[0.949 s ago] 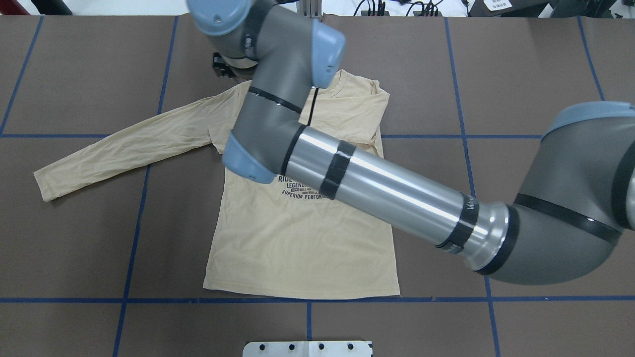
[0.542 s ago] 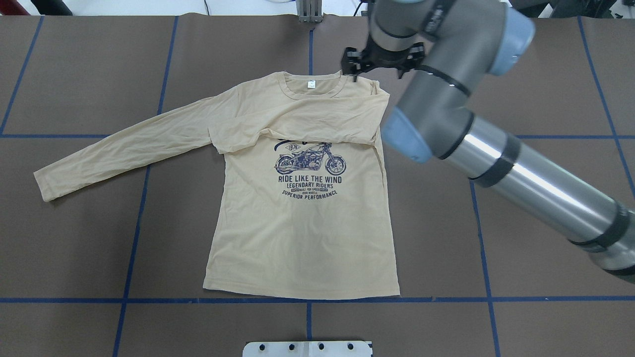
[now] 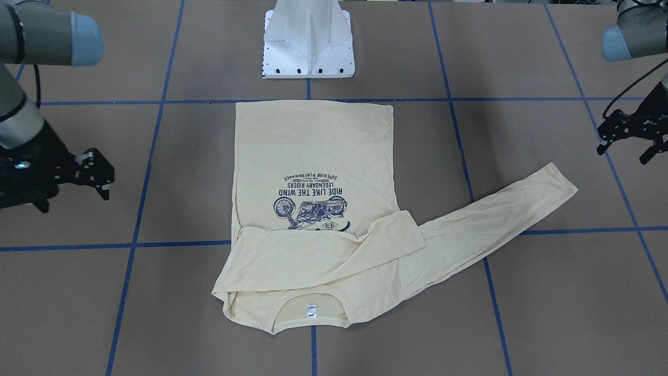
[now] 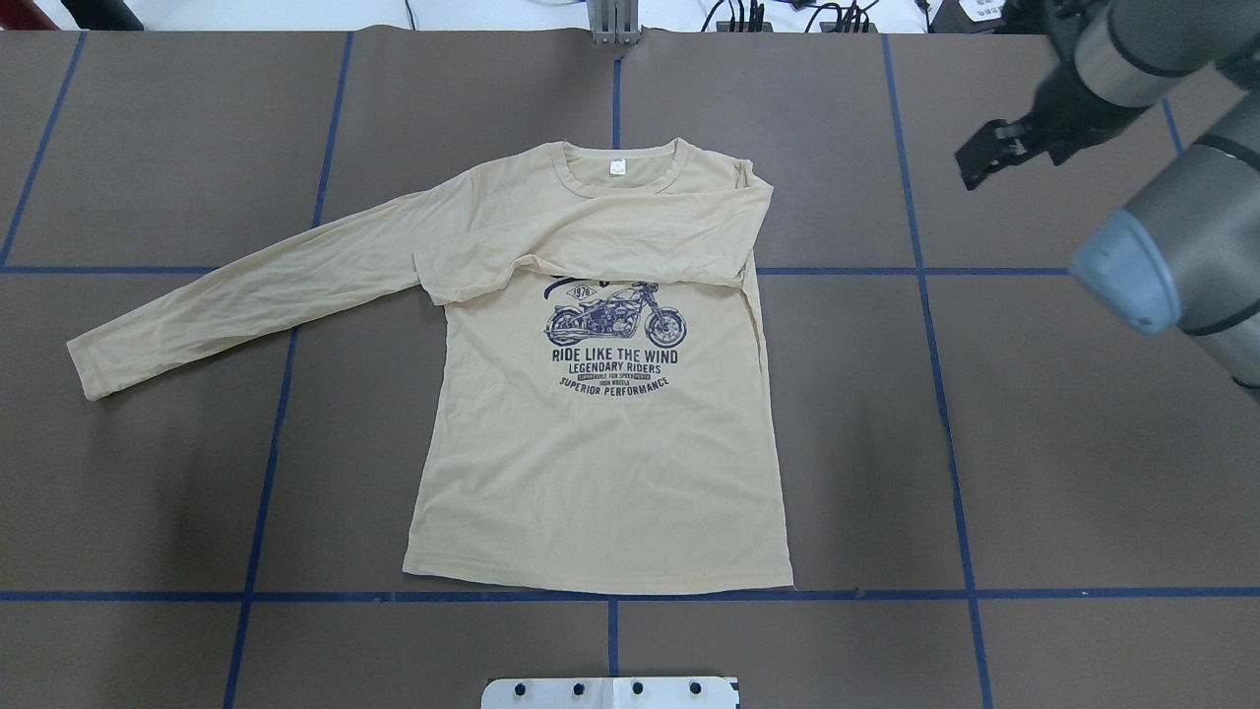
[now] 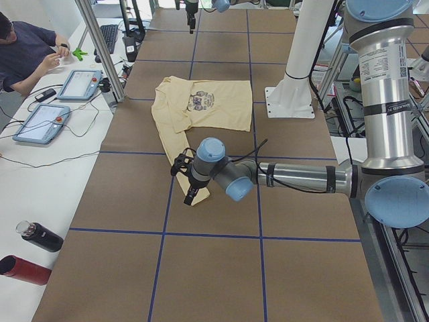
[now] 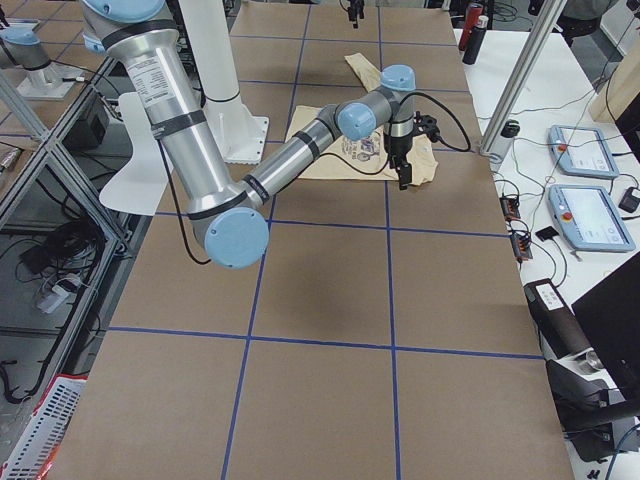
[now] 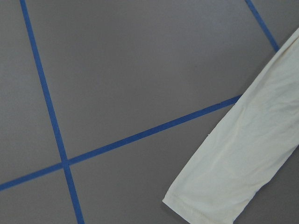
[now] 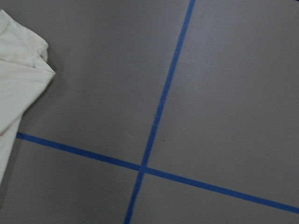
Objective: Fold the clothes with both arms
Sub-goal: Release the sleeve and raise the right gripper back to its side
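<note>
T-shirt [image 4: 591,473] flat in middle of table [image 4: 1083,473], print up, one sleeve folded across chest, other sleeve stretched to robot's left | right gripper [image 3: 73,196] empty, fingers spread, apart from T-shirt | left gripper [image 3: 622,154] empty, fingers spread, near stretched sleeve's cuff

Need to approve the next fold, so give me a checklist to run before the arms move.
1. Folded sleeve lies across the shirt: ok.
2. Loose sleeve lies flat, uncovered: ok.
3. Left tool open, empty: ok.
4. Right tool open, clear of the shirt: ok.
5. Hem straight and flat: ok.
6. Shoulder at the fold smooth: not ok, bunched.
</note>
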Controlling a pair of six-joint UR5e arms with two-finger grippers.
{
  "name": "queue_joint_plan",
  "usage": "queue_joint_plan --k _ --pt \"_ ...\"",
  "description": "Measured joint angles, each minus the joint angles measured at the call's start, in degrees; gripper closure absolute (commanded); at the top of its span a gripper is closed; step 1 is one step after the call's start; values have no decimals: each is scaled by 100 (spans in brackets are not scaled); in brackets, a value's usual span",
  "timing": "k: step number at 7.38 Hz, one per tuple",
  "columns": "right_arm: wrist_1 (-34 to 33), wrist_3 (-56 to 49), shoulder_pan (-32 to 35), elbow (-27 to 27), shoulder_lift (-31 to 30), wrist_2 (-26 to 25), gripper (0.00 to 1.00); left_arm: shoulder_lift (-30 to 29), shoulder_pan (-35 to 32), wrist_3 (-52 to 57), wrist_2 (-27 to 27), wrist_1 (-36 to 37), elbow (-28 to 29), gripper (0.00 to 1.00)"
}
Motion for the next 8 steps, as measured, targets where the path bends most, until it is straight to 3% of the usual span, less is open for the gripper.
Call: queue_joint_plan --k 2,3,5,8 --pt "250 -339 290 215 -637 203 0 -74 292 -822 217 -733 477 10" --pt "428 -376 358 225 -798 290 0 -151 416 -991 282 -840 615 19" --pt "546 -377 401 220 -890 356 0 -434 581 -1079 384 -901 926 30" --pt "562 -374 407 217 -901 364 0 -691 755 -1094 406 -909 1221 36"
